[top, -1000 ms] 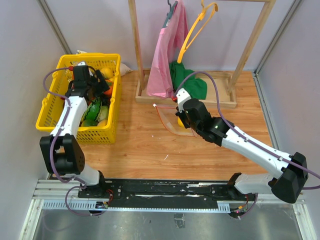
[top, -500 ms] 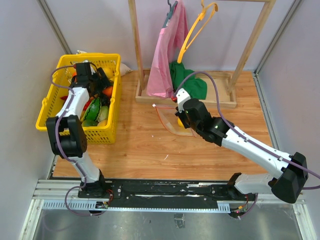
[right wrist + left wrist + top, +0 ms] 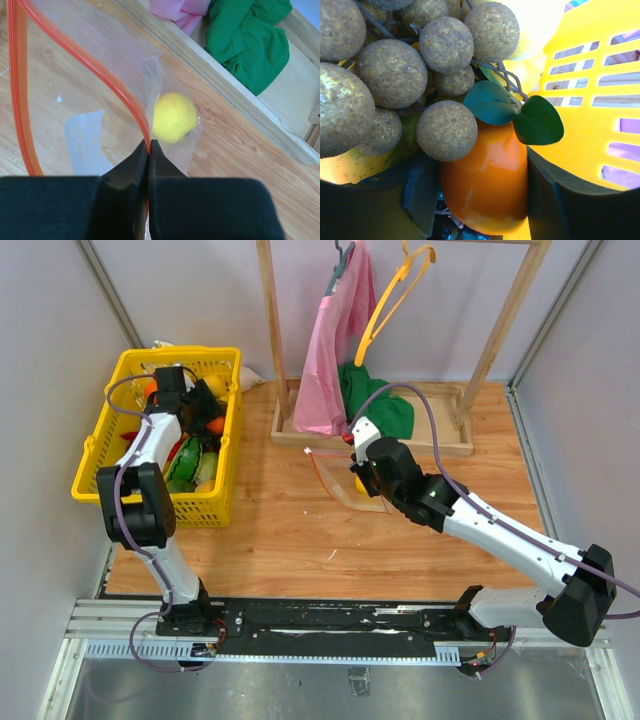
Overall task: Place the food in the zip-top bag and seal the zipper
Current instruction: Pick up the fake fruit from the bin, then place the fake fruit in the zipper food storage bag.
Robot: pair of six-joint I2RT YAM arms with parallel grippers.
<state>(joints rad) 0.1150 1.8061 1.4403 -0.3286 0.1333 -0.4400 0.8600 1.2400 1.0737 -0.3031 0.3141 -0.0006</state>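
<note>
1. Since a second ago my left arm has reached forward and down into the yellow basket point(image 3: 98, 458). Its left hand point(image 3: 172, 388) is down among the food, and my right arm has not shifted.
2. Top view: my right hand point(image 3: 361, 474) holds the zip-top bag point(image 3: 335, 482) mid-worktop point(image 3: 290, 540), well apart from the basket.
3. Left wrist: my fingers flank the orange point(image 3: 487, 180). I cannot tell whether they press it yet. I should close squarely, clear of the brown berry cluster point(image 3: 395, 75) and leaves point(image 3: 515, 111).
4. Right wrist: my fingers are pinched together on the zipper point(image 3: 90, 65), with the lemon point(image 3: 173, 116) already inside. I should keep the mouth wide.
</note>
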